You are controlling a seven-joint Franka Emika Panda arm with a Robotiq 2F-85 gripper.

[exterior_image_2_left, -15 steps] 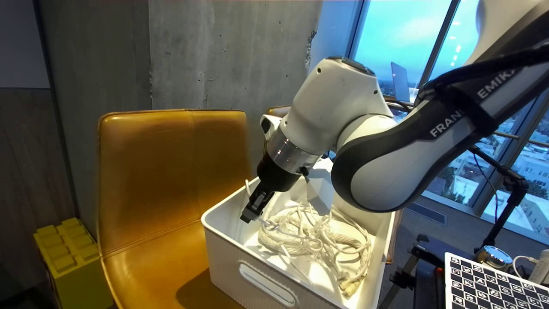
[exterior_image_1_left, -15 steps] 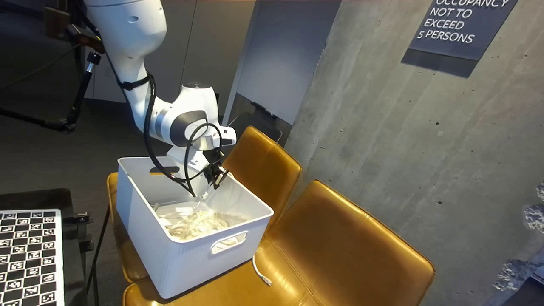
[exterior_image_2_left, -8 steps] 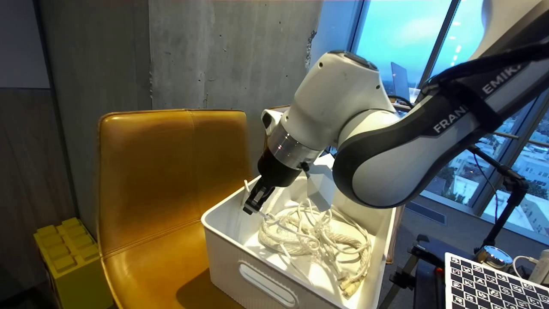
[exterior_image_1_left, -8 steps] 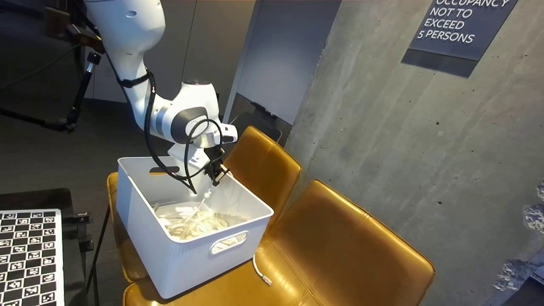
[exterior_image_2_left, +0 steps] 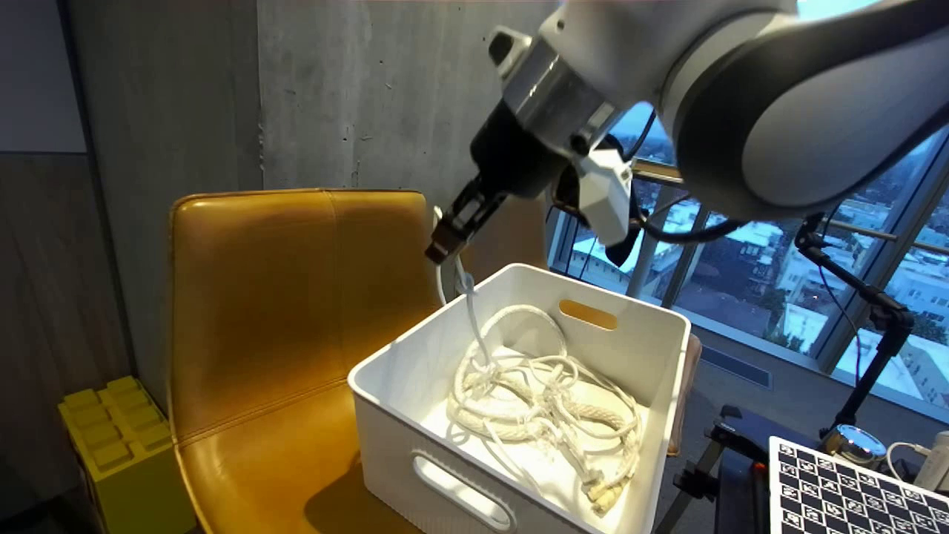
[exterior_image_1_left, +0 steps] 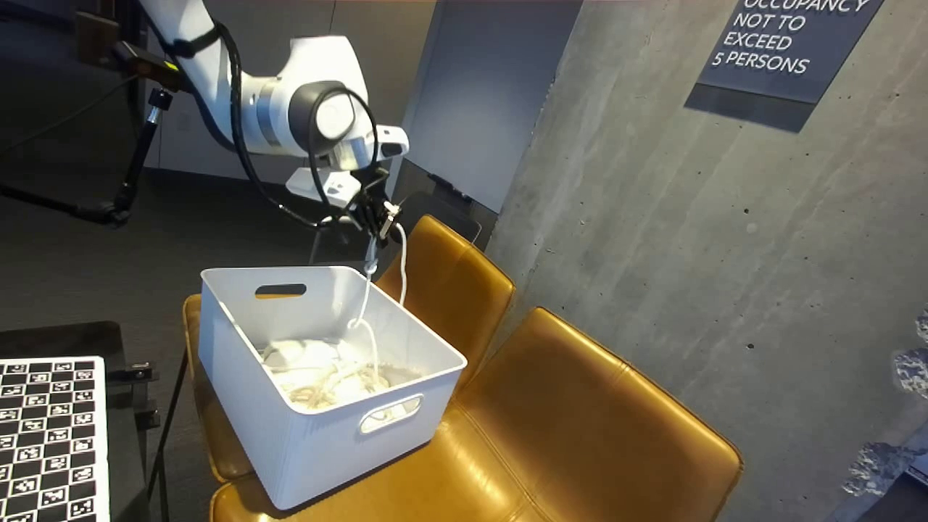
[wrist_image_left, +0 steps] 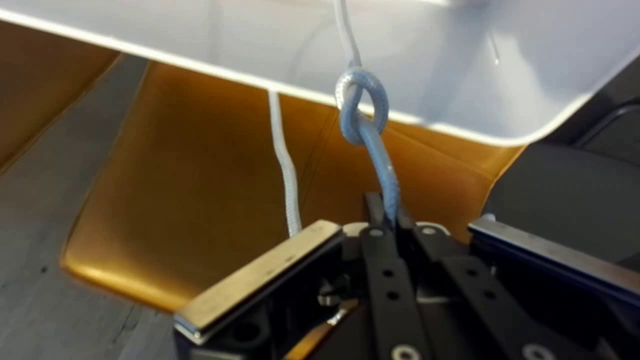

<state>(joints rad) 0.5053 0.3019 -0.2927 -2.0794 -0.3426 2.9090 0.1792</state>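
Above the side edge of the white plastic bin (exterior_image_2_left: 404, 460), pincer (wrist_image_left: 389, 216) clamped on a white cord (wrist_image_left: 384, 162), its jaws pressed together on it. Near the jaws' tips the cord carries a looped knot (wrist_image_left: 352, 131); from there the strand hangs down inside the bin toward a tangle of white cords (exterior_image_2_left: 593, 414), some thick and braided, on the bin floor. Second white strand (exterior_image_1_left: 403, 264) runs outside the bin, just beside the held one; its lower part is hidden by the rim in an exterior view. Whether both are one cord: cannot tell. Bin stands on tan leather chairs (exterior_image_1_left: 602, 420). Off to the bin's side, black-and-white marker board (exterior_image_1_left: 51, 435) on a dark table (exterior_image_1_left: 61, 341). Near a chair, in an exterior view, yellow block (exterior_image_2_left: 111, 460) with raised studs. Behind the chairs, concrete wall (exterior_image_1_left: 667, 275) bearing a dark sign (exterior_image_1_left: 786, 51), legible in part: NOT TO EXCEED 5 PERSONS. Farthest out, windows (exterior_image_2_left: 741, 274) with buildings outside.
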